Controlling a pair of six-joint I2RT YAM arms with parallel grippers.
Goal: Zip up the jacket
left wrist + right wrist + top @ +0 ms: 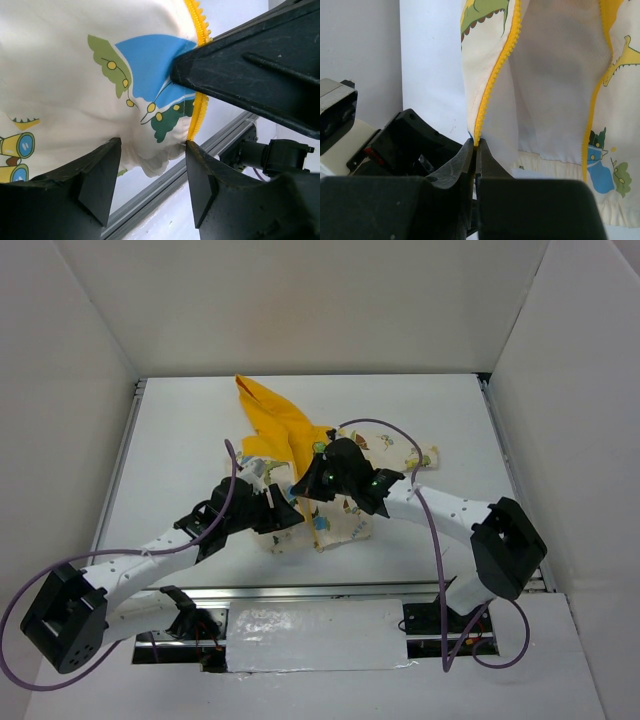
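On the table (180,440) the jacket (345,525) lay hood (275,420) away, its zipper (493,82) running straight up from the right gripper (476,150), pinched shut on its bottom end, while the left gripper (152,157), jaws apart, straddled the hem (135,150) beside it.
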